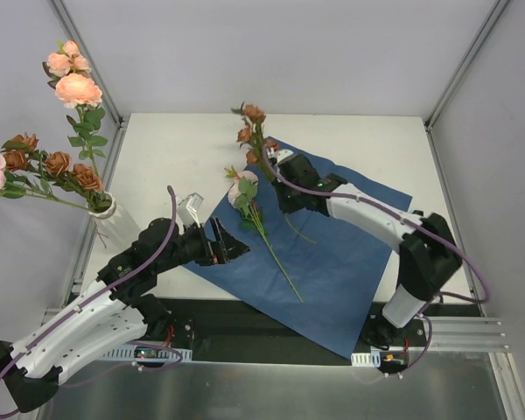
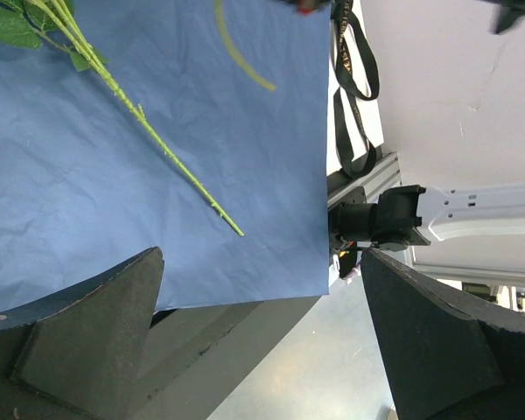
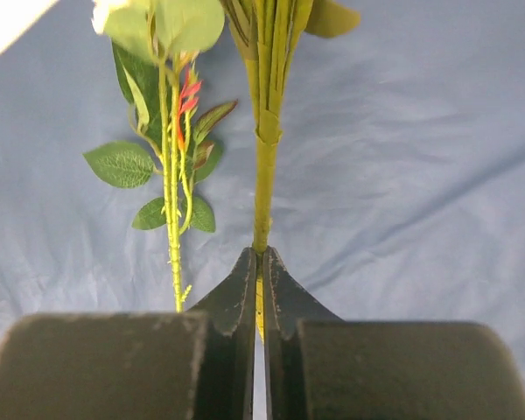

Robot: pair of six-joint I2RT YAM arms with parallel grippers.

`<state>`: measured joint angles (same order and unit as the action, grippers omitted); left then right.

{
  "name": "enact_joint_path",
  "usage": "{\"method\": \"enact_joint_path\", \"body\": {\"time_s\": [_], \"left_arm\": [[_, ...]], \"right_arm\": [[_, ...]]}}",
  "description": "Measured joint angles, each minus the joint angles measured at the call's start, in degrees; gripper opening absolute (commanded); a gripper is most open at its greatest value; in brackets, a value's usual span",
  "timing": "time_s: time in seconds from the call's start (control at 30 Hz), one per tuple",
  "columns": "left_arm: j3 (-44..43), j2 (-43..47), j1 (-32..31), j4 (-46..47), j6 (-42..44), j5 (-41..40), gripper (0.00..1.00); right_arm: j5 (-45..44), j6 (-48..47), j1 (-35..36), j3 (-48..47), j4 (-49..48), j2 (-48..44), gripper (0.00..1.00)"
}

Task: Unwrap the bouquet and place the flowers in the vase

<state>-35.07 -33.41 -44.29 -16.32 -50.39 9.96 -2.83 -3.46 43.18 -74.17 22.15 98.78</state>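
The right hand point(image 3: 261, 262) is pinched tight on the green stalk of a rust-orange rose sprig point(image 1: 254, 131). The sprig lies near the top centre of the overhead view, its heads past the far edge of the blue paper point(image 1: 350, 262) and over the white bench point(image 1: 175, 149). The grip sits low on the stalk, below the leaves, which looks a sound place. The left hand point(image 1: 234, 248) stands wide with nothing in it, over the near left corner of the paper.

The step in hand looks to be lifting this sprig for the vase point(image 1: 106, 210) at the left edge of the frame. I would raise it straight up first, because a pale pink rose point(image 1: 243, 188) lies just beside it on the paper. That rose's long thin stem runs toward lower centre, and in the wrist view its leaves come close to the held stalk and could snag. The path to the vase crosses the left arm, so height matters. The vase holds several stems, with pink blooms point(image 1: 74, 83) tall at upper left, so its mouth is likely crowded. The cut end should go in near upright and slowly, since a small vase so loaded might tip.

The sprig has small brownish-orange heads on a thin leafy stalk and will probably flex.
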Motion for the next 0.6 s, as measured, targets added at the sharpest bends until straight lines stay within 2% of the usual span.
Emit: {"method": "enact_joint_path", "body": {"time_s": [0.13, 0.27, 0.47, 0.6], "left_arm": [[-0.22, -0.48, 0.00, 0.02, 0.00, 0.02, 0.95], [-1.11, -1.01, 0.00, -0.09, 0.02, 0.02, 0.95], [-4.76, -1.95, 0.00, 1.14, 0.31, 0.17, 0.96], [-9.33, -5.01, 0.00, 2.38, 1.51, 0.81, 0.91]], "right_arm": [[-6.05, 0.04, -0.63, 1.20, -0.44, -10.27, 0.01], [-7.61, 0.24, -1.22, 3.63, -2.05, -19.56, 0.01], [-0.94, 2.47, -1.25, 11.65, -4.48, -31.87, 0.01], [5.29, 5.27, -1.05, 16.94, -6.43, -36.72, 0.01]]}}
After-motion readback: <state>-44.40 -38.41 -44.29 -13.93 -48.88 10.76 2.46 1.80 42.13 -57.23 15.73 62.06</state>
